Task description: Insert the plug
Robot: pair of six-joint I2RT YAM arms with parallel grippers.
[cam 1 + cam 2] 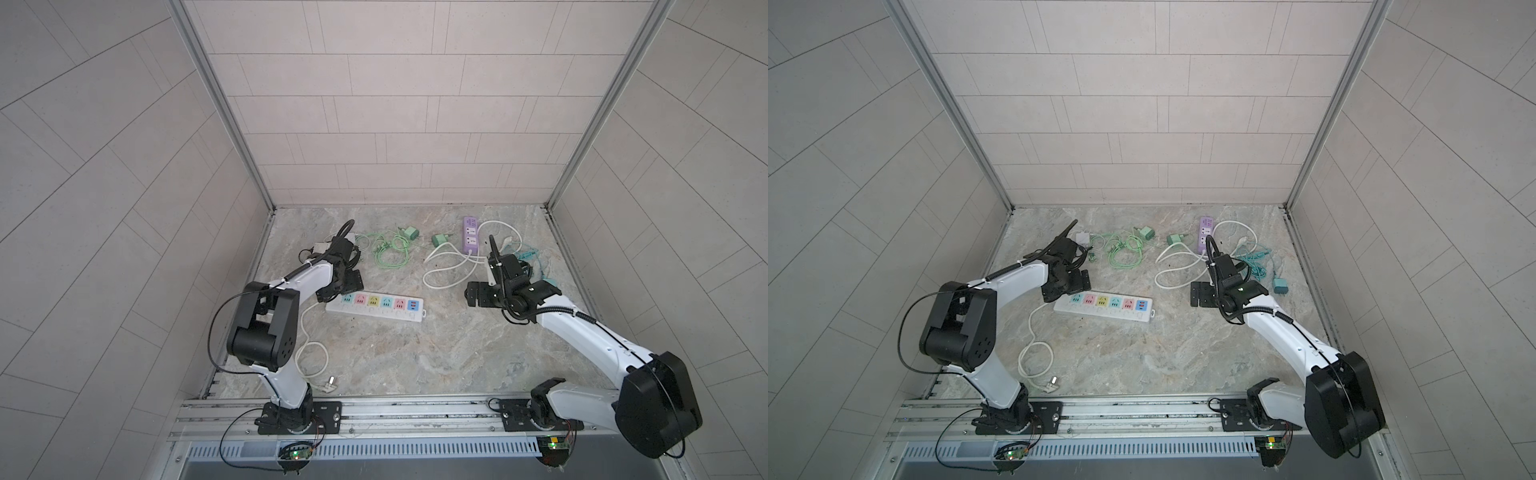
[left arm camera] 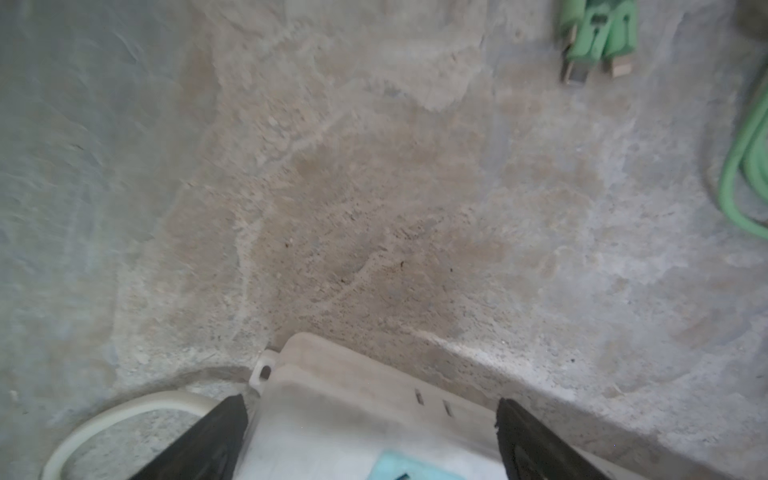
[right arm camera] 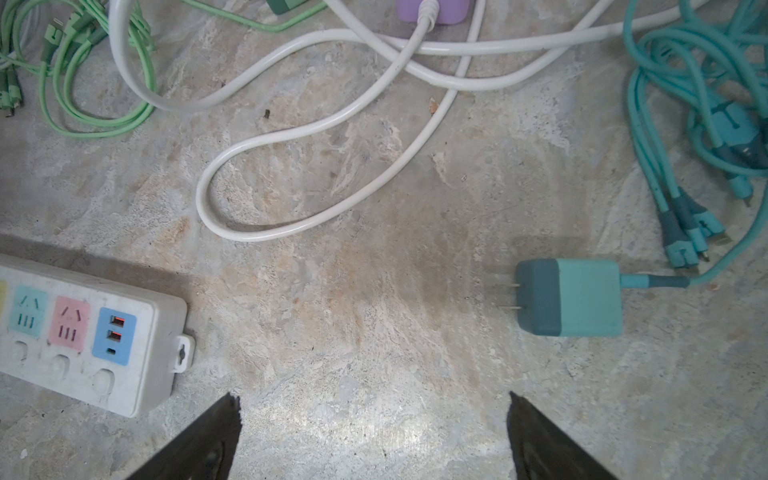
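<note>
In both top views: left claw [image 1: 340, 289] spread wide, straddling the cord end of the white power strip [image 1: 375, 308] on the marble-patterned desk [image 1: 415, 357], nothing gripped. Right claw [image 1: 482, 294] equally wide and empty, pointing down at bare desk off the strip's other end, apart from it. Teal plug [image 1: 1280, 286] flat on the desk just beside the right arm's wrist. Toward the back wall: purple strip [image 1: 471, 235] with its white cord [image 1: 446, 272] looping forward, green chargers [image 1: 410, 232], coiled green cables [image 1: 390, 255].

Left wrist view: black fingers [image 2: 224, 428] at full spread, either side of the strip's rounded end; touching or not, impossible to tell. Strip cord [image 2: 124, 415] curling away beside one finger. Green connectors [image 2: 594, 41] farther out on the desk.

Right wrist view: fingers [image 3: 208, 436] wide apart over bare desk, holding nothing. Teal plug on its side, two prongs aimed toward the power strip, well apart from it, not inserted. Teal cable [image 3: 665, 124] bunched behind it. Blue USB block and pink socket at the strip's near end.
</note>
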